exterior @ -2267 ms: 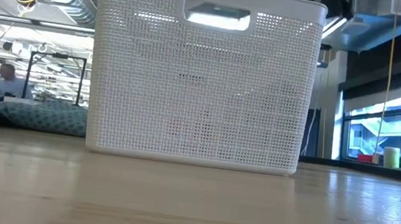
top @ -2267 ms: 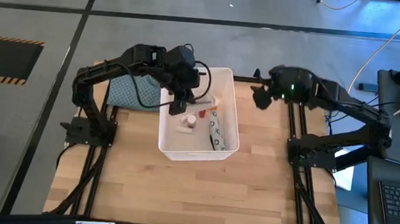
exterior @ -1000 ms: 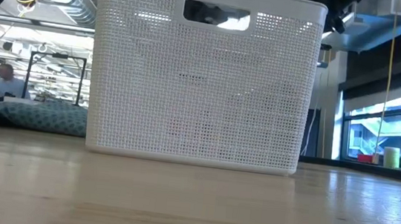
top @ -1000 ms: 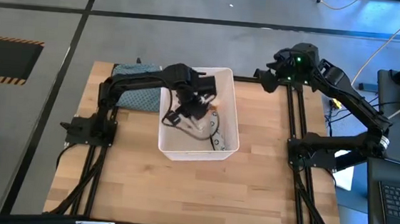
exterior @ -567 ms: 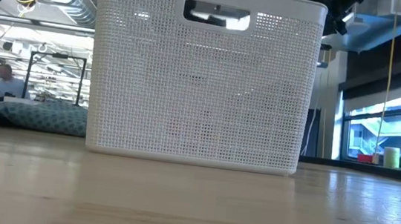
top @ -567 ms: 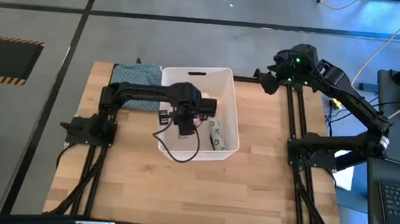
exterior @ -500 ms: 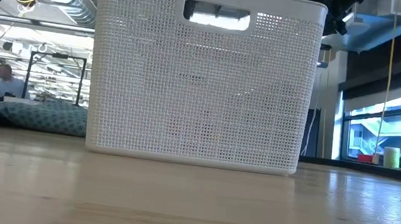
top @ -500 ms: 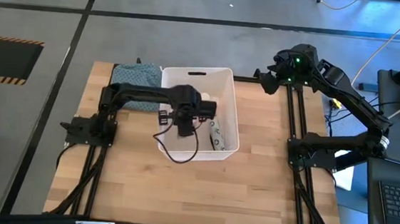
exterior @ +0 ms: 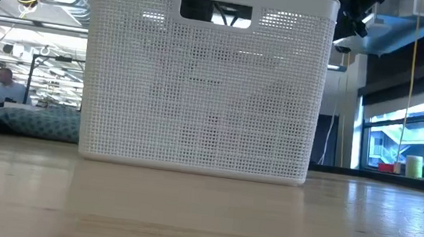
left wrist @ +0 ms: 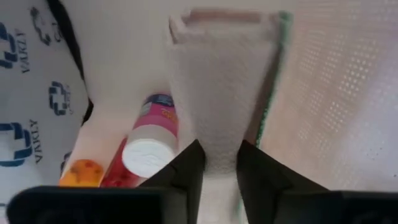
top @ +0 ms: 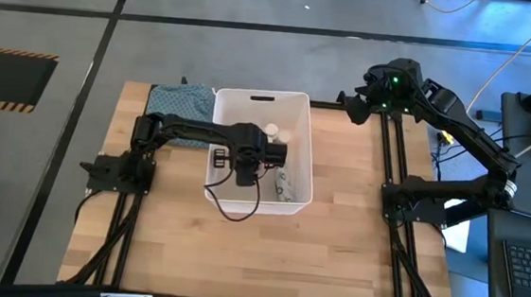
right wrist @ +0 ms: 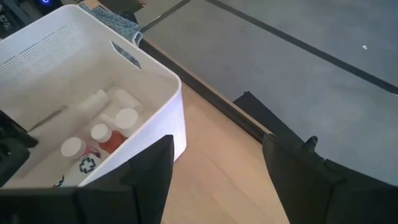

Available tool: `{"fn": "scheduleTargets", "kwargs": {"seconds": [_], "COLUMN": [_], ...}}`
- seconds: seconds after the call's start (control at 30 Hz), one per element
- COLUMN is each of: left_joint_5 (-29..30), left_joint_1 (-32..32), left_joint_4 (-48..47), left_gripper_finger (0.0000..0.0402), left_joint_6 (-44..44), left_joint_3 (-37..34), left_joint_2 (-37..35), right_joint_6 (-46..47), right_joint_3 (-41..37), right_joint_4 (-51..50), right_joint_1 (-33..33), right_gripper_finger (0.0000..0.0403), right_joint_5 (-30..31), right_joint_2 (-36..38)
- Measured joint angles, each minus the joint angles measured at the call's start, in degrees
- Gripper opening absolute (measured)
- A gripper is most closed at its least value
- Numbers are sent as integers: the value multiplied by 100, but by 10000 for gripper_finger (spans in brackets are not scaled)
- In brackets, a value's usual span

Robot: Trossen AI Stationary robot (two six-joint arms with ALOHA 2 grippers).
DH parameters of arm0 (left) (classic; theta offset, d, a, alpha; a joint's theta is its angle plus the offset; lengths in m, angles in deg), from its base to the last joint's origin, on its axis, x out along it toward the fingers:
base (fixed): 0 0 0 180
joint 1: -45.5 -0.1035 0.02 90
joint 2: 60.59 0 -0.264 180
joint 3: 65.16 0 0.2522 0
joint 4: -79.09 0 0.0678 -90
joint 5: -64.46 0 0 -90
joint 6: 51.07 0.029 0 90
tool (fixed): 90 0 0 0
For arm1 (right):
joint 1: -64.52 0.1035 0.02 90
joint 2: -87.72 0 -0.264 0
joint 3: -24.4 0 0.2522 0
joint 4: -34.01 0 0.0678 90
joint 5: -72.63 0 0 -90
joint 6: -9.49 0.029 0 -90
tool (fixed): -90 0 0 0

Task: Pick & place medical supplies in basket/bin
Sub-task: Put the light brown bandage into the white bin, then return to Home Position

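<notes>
Left gripper (left wrist: 217, 163) has a flat white packet between its fingers, beside a packet (left wrist: 31, 93) seemingly printed "VAKLY".

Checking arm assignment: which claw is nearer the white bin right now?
Left. The left claw is down inside the white bin, among the supplies. The right claw hangs outside it, off the bin's far right corner at the table's back edge.
</notes>
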Motion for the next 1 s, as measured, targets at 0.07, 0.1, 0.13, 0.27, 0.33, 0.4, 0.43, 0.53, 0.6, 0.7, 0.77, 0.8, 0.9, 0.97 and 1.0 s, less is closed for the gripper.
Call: {"fn": "scheduleTargets", "kwargs": {"seconds": [0.07,0.1,0.13,0.27,0.33,0.4,0.43,0.53,0.6,0.7,0.77,0.8,0.9,0.97,1.0], "left_joint_5": [6,22,59,171,293,608,818,1311,1384,1325,1256,1228,1047,682,256], "left_joint_1": [-4,-4,-4,-4,-2,2,2,-34,-97,-229,-332,-397,-663,-896,-1033], "left_joint_4": [0,-2,-9,0,0,0,0,-42,-20,-3,5,32,45,46,85], "left_gripper_finger": [95,100,104,114,115,115,114,111,108,106,105,104,101,99,98], "left_joint_6": [0,0,0,-48,-53,-61,-60,-220,-547,-1366,-2349,-2970,-5107,-6187,-6559], "left_joint_3": [0,0,0,0,0,-4,1,155,432,1042,1485,1719,2273,2418,2414], "left_joint_2": [0,2,2,0,-1,-35,-54,-124,-217,-404,-549,-629,-899,-1131,-1282], "right_joint_6": [0,0,0,0,0,-1,-1,-2,-1,-2,-62,-139,-17,-123,-86], "right_joint_3": [0,0,0,0,0,0,0,0,0,0,0,0,0,-46,-184], "right_joint_4": [0,-1,-2,-4,-4,-4,-4,-4,-4,-4,-2,-14,-129,-28,246], "right_joint_1": [0,0,0,0,0,0,0,0,0,0,0,0,10,122,226], "right_gripper_finger": [248,248,248,248,248,248,248,248,248,248,248,248,248,248,248], "right_joint_5": [0,0,0,0,-2,-2,-2,-4,-4,-3,8,20,14,-203,-340], "right_joint_2": [0,0,0,0,0,0,0,0,0,0,0,0,2,29,100]}}
